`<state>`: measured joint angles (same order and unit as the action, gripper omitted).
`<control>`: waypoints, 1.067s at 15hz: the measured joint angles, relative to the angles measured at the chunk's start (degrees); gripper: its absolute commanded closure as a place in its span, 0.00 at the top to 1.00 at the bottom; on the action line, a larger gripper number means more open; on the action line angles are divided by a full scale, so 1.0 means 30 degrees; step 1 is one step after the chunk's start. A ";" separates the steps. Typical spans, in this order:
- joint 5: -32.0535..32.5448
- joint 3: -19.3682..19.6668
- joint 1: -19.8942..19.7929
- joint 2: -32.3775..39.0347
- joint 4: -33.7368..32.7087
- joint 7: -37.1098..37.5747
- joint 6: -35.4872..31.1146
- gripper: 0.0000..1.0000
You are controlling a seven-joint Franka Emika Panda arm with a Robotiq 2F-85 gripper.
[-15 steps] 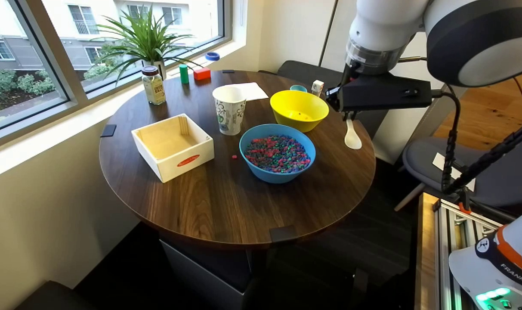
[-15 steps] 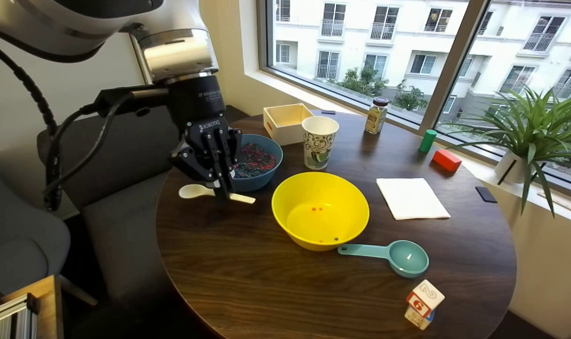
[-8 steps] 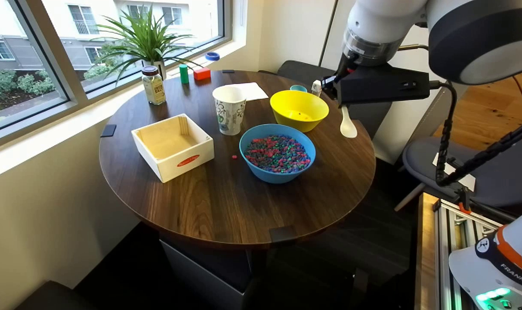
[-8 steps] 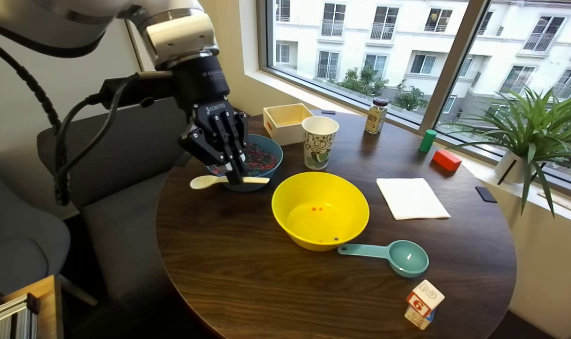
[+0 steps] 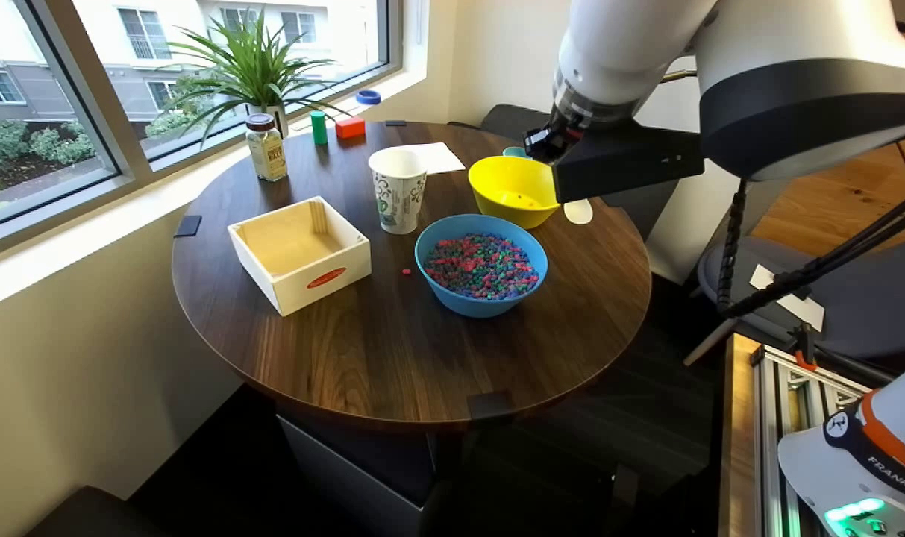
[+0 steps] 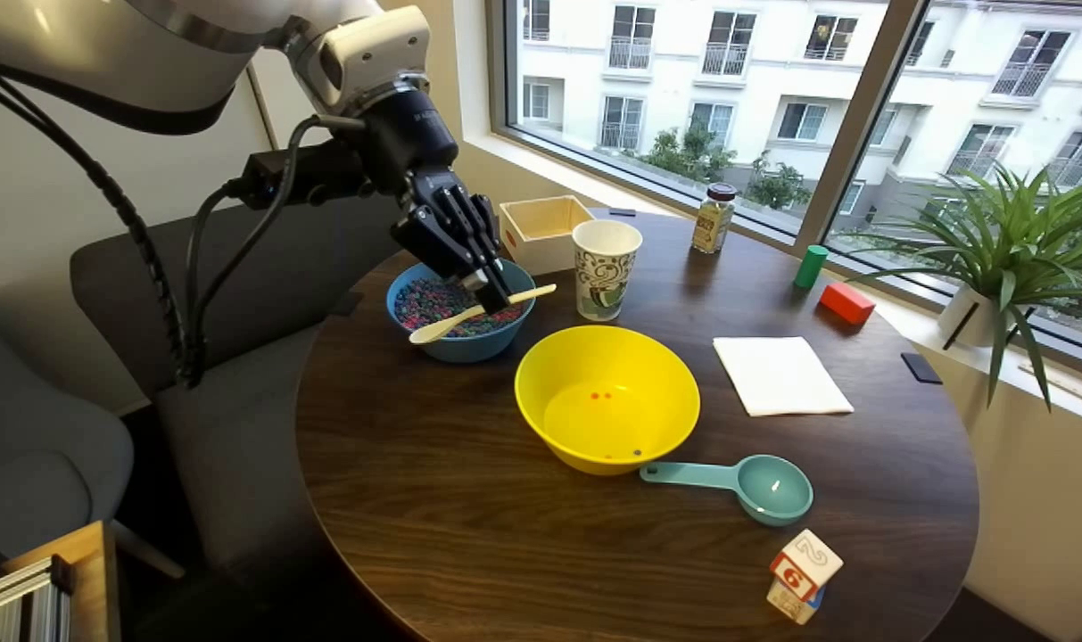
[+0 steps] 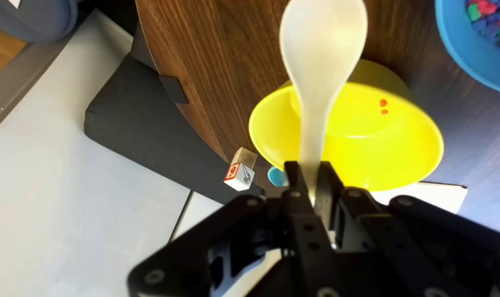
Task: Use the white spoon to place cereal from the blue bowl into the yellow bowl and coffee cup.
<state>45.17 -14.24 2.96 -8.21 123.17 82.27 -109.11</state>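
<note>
One white spoon (image 7: pixel 318 82) is hanging above the table (image 5: pixel 348 365), and the claw (image 7: pixel 311 175) is pinching it by the handle. In the wrist view, the yellow bowl (image 7: pixel 381 152) is showing just beyond the claw's tips, partly behind the spoon. Lower than the claw, the blue bowl (image 5: pixel 478 308) is holding a heap of cereal (image 5: pixel 482 265). In an exterior view, the coffee cup (image 6: pixel 603 272) is standing on the picture's right of the claw.

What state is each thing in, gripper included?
Blue bowl: upright, holding cereal
Yellow bowl: upright, a few pieces inside
Coffee cup: upright, contents hidden
White spoon: held aloft, no cereal visible on it
Gripper: shut on the spoon
Wooden box: open
Jar: upright, lidded
Teal scoop: face up
Blocks: stacked
Green cylinder: upright
</note>
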 measured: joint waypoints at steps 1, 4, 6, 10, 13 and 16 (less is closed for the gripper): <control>0.0617 -0.0004 0.0178 0.0362 -0.0258 0.0142 0.0107 0.03; 0.2009 -0.0017 0.0792 0.1300 -0.1020 0.0454 0.0448 0.03; 0.2593 -0.0054 0.1294 0.1788 -0.1416 0.0753 0.0690 0.03; 0.3422 -0.0186 0.2312 0.2655 -0.1913 0.2015 0.1921 0.03; 0.4127 -0.0191 0.2742 0.3296 -0.2107 0.2930 0.2516 0.03; 0.4734 -0.0188 0.2954 0.3764 -0.2169 0.3774 0.2585 0.14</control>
<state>59.37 -14.80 11.82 3.08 116.67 93.59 -101.35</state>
